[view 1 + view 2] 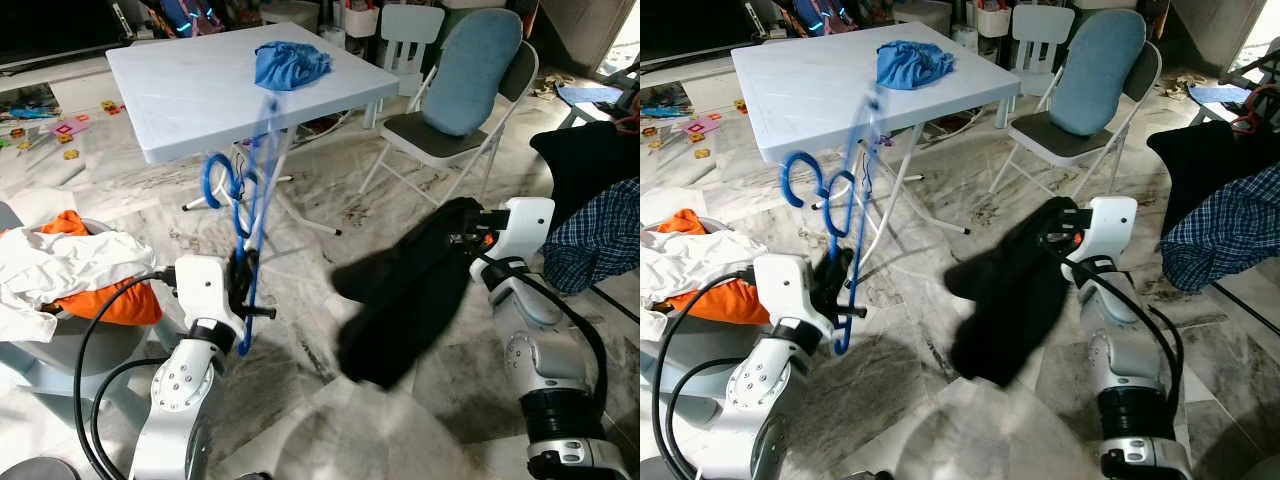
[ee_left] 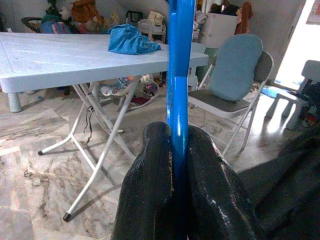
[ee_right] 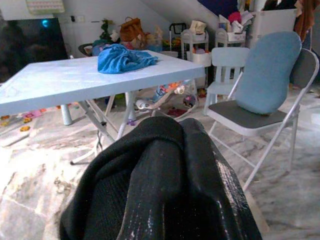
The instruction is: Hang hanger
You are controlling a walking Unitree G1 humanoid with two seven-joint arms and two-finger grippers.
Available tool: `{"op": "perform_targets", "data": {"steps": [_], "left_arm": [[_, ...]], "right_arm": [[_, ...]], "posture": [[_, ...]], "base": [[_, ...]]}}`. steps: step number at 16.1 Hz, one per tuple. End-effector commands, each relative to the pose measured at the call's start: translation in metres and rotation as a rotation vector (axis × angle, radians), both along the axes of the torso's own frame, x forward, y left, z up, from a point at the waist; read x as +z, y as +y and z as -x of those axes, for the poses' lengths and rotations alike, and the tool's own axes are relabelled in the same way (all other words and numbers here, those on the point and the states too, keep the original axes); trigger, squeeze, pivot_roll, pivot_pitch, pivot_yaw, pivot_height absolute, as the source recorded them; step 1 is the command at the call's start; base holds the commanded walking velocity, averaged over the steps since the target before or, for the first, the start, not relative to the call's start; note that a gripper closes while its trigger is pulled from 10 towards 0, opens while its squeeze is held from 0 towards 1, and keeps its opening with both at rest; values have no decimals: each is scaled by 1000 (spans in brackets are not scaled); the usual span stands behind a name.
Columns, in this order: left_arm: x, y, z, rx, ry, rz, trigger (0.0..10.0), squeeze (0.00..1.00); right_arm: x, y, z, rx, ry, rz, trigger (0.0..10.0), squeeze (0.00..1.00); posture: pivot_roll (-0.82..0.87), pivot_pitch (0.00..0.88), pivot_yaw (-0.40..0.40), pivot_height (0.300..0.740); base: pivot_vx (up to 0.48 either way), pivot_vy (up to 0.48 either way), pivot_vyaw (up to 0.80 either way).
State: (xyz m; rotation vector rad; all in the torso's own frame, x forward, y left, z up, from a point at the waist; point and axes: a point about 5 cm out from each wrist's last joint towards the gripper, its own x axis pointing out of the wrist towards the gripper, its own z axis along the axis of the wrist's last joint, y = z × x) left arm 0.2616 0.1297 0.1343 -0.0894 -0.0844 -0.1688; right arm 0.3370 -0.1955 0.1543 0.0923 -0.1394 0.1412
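A blue plastic hanger [image 1: 246, 215] stands upright in my left gripper [image 1: 240, 285], which is shut on its lower bar; its hook curls at the left, level with the table edge. The left wrist view shows the blue bar [image 2: 179, 75] pinched between the black fingers [image 2: 150, 195]. My right gripper [image 1: 468, 240] is shut on a black garment [image 1: 405, 295] that droops down and to the left above the marble floor. In the right wrist view the black cloth [image 3: 125, 195] shows beside the fingers [image 3: 200, 175].
A pale folding table [image 1: 190, 90] with a blue cloth [image 1: 290, 62] on it stands ahead. A folding chair [image 1: 455, 95] with a blue cushion is behind on the right. A basket [image 1: 70, 340] of white and orange laundry sits at the left; dark and plaid clothes [image 1: 595, 215] hang at the right.
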Motion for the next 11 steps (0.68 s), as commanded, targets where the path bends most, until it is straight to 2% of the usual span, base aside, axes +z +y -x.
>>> {"op": "perform_targets", "data": {"steps": [1, 2, 3, 4, 5, 6, 9, 11], "left_arm": [[-1, 1, -1, 19, 1, -4, 10000, 0], [-4, 2, -1, 60, 5, 12, 10000, 0], [-2, 4, -2, 78, -5, 5, 10000, 0], [-1, 6, -3, 94, -13, 4, 10000, 0], [0, 7, -4, 103, -16, 2, 10000, 0], [0, 8, -4, 105, -17, -1, 10000, 0], [-3, 14, -4, 123, -9, -3, 10000, 0], [-2, 11, -7, 115, -15, -6, 10000, 0]], "right_arm": [[10, 2, 1, 7, -44, -6, 0, 0], [11, 9, 4, 17, -52, -33, 0, 0], [13, 14, 7, 41, -62, -8, 0, 0], [14, 19, 12, 67, -70, 31, 2824, 0], [12, 21, 14, 66, -64, 57, 4941, 0], [11, 20, 15, 52, -59, 76, 10000, 0], [6, 17, 18, 16, -29, 106, 10000, 0], [7, 23, 17, 24, -44, 192, 10000, 0]], "posture": [[-89, 7, 17, 740], [-85, 3, 14, 740], [-82, 0, 12, 740], [-82, 0, 9, 740], [-81, 0, 9, 740], [-82, 0, 8, 740], [-86, 0, 11, 740], [-86, 0, 14, 740]], "base": [[0, 0, 0], [0, 0, 0], [0, 0, 0], [244, 0, 0], [270, 0, 0], [281, 0, 0], [371, 0, 0], [405, 0, 0]]}}
